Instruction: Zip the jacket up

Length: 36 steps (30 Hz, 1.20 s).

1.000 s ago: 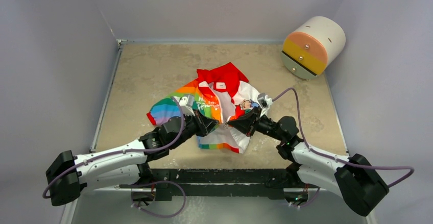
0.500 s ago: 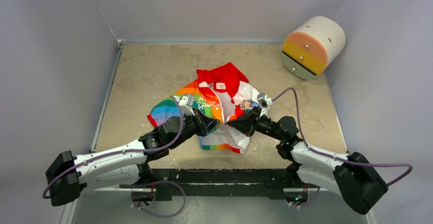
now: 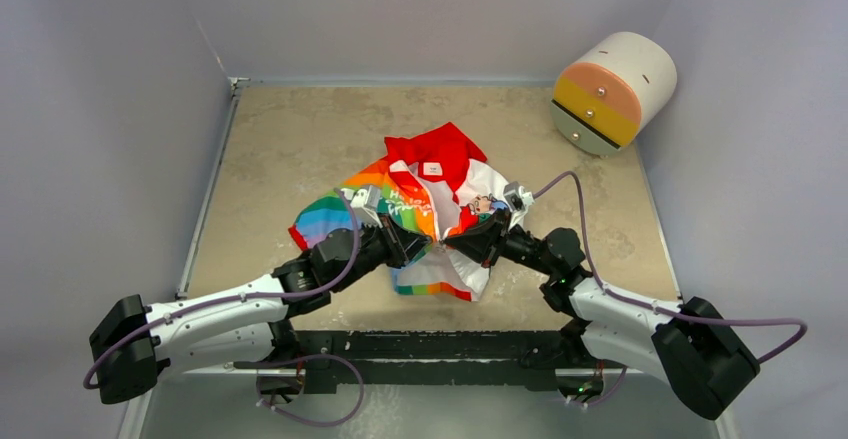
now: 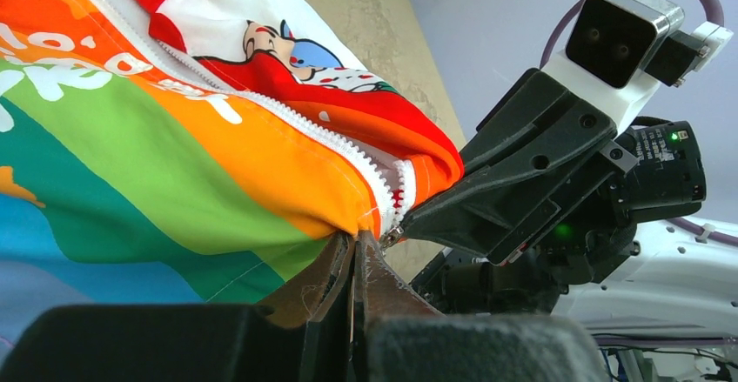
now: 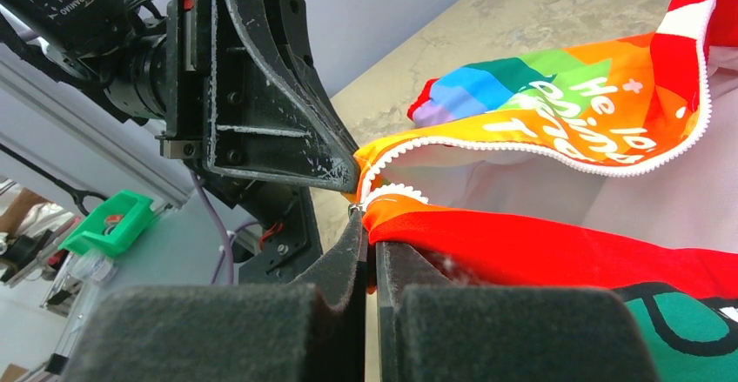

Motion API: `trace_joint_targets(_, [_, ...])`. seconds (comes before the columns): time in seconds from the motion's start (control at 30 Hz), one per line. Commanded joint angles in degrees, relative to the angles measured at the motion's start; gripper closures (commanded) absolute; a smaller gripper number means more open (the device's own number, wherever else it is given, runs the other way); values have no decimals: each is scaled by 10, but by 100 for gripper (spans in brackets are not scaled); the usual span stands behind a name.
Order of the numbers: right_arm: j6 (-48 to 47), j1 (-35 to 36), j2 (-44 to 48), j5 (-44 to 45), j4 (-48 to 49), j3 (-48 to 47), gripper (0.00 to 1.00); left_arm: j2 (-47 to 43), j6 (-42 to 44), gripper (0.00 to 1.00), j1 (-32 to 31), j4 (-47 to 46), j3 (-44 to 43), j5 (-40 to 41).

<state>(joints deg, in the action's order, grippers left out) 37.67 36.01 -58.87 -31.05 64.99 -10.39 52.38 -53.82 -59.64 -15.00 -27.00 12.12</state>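
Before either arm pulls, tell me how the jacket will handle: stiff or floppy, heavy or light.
Likely floppy: the jacket lies crumpled and folds where the left gripper and right gripper pinch its edges. Probably light, since the fabric looks thin. It may slide on the table when tugged, as nothing else pins it.

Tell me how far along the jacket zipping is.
Done: the left gripper and right gripper are each shut on a bottom corner of the jacket, either side of the zipper. In hand: the two bottom ends are held close together. Left: the zipper teeth lie apart all the way up, so joining the ends and closing the zipper is not yet done.
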Motion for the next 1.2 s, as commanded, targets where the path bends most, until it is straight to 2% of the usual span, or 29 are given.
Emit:
trace_joint_targets(0.0, [6, 3, 7, 3, 44, -19, 100, 3, 8, 100, 1, -51, 5, -26])
trace_joint_targets(0.5, [6, 4, 14, 21, 15, -30, 100, 8, 24, 100, 1, -58, 10, -45])
trace_joint_targets(0.77, [1, 5, 14, 20, -14, -42, 100, 28, 59, 100, 0, -29, -13, -70])
trace_joint_targets(1.03, [-26, 6, 23, 0, -92, -68, 100, 19, 95, 100, 1, 23, -33, -63])
trace_joint_targets(1.17, [-53, 6, 36, -11, -163, -85, 100, 16, 112, 100, 0, 43, -42, -67])
